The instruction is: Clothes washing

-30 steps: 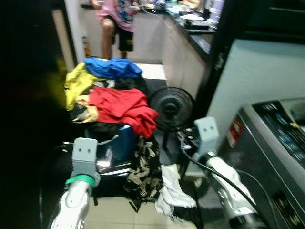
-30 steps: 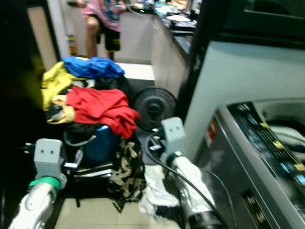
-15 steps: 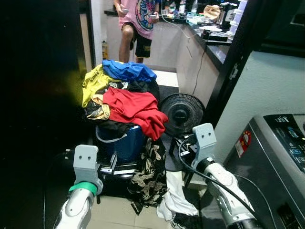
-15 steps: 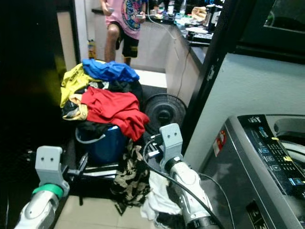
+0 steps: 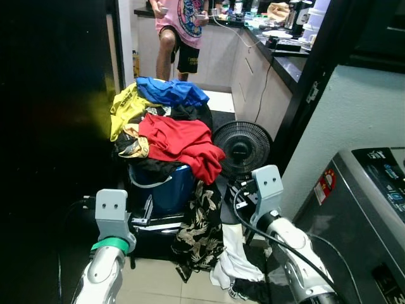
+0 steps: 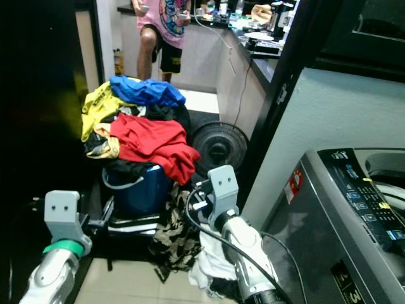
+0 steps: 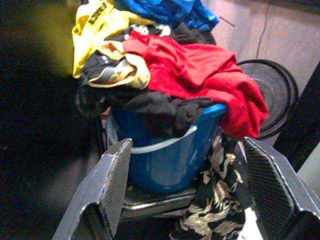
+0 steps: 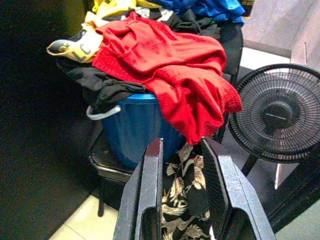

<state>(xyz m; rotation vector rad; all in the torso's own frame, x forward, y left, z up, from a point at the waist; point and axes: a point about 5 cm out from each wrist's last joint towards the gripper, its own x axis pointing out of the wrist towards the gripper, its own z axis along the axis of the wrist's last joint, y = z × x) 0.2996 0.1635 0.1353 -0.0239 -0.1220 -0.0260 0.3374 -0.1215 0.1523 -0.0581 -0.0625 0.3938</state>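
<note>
1. Left pincer (image 7: 182, 200): I hold it raised before the laundry pile with its fingers spread wide and nothing between them. The blue bucket shows in the gap, which reads as lining up for a reach.
2. Right pincer (image 8: 181, 195): I hold it forward at about the same height. Its fingers stand close together with a narrow gap and grip nothing. It points at the hem of the red garment.
3. Bucket (image 5: 166, 190): a blue tub with a pale handle, set on a low dark stand (image 5: 155, 223). That keeps the load off the floor and nearer my arms.
4. Contents of the bucket: heaped well over the rim. A black garment (image 7: 160, 107) hangs over the edge, and the red garment (image 5: 180, 142) lies on top, trailing down one side. A yellow shirt (image 5: 125, 109) and a blue one (image 5: 169, 90) crown the pile.
5. Spill: a dark patterned cloth (image 5: 201, 225) hangs beside the bucket down to the floor. White cloth (image 5: 235, 256) lies on the tiles beneath my right arm.
6. Washer (image 5: 373, 215): a grey top-loader at my right, control panel facing up. I judge it the destination, with no garment lifted yet.
7. Fan (image 5: 242, 147): it stands on the floor just to the right of the pile, close enough to snag a swung garment.
8. A person (image 5: 183, 28) stands beyond the pile, by the kitchen counter (image 5: 285, 54).
</note>
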